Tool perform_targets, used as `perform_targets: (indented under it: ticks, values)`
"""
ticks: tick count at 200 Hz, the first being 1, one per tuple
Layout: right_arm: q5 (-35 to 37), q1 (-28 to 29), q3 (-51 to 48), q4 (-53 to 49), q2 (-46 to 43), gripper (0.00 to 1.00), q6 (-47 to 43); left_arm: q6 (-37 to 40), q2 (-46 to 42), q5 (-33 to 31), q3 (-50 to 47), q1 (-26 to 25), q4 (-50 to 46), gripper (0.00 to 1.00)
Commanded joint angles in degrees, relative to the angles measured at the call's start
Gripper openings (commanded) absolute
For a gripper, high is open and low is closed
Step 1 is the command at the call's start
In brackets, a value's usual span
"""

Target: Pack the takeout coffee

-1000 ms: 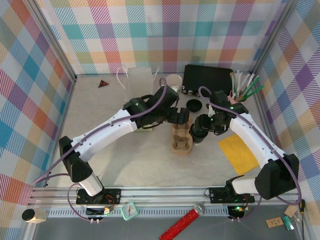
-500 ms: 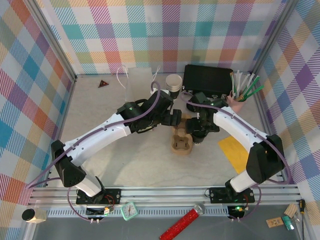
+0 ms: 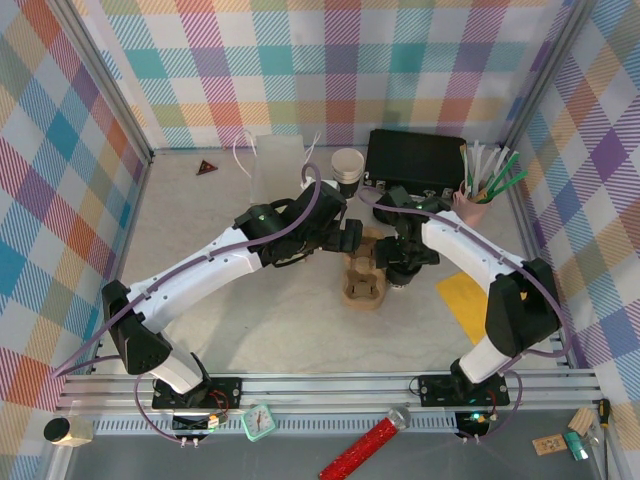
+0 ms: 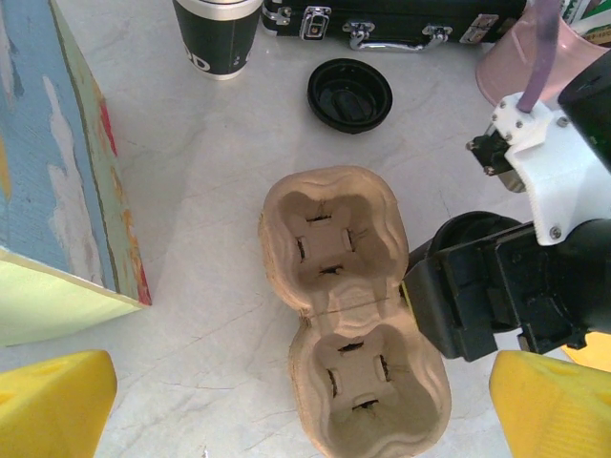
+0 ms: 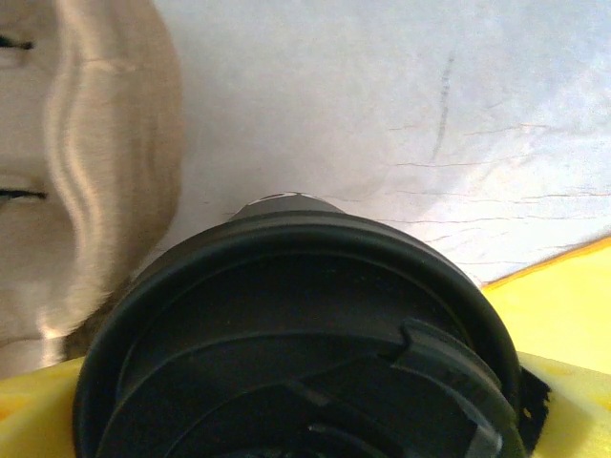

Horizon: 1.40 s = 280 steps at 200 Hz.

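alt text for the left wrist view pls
An empty two-cup cardboard carrier lies on a pale table, framed by the yellow fingers of the open left gripper. The right arm sits beside its right edge; a lidless paper cup, a loose black lid and a black case sit beyond.

Left fingers [image 4: 53,403] spread wide

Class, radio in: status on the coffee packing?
Left hand open, empty, over carrier. Right hand straddles takeout coffee, grip unclear. Coffee beside carrier; both wells empty.
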Motion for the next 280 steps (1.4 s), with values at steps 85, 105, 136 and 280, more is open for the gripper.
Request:
perform_targets:
  ticks: [85,105,136,280]
  values:
    - [-0.9,-5.7,-2.3,0.7,-6.3,0.99,-3.7,-0.6,1.3,0.1,1.1,0.5,-1.0,1.00]
    - [-1.6,-5.6,1.0,-1.7,-7.8,0.99,-3.8,-0.8,1.0,-0.5,0.8,0.5,-1.2,1.00]
    - [-3.4,-4.5,5.9,-4.8,-10.2,0.99,-3.9,-1.4,-0.4,-1.4,-1.0,0.8,-0.4,1.00]
    - [-25.1,4.4,-24.5,17.0,-32.7,0.47,31.2,-7.7,-2.2,11.3,-17.7,1.7,12.1,0.81]
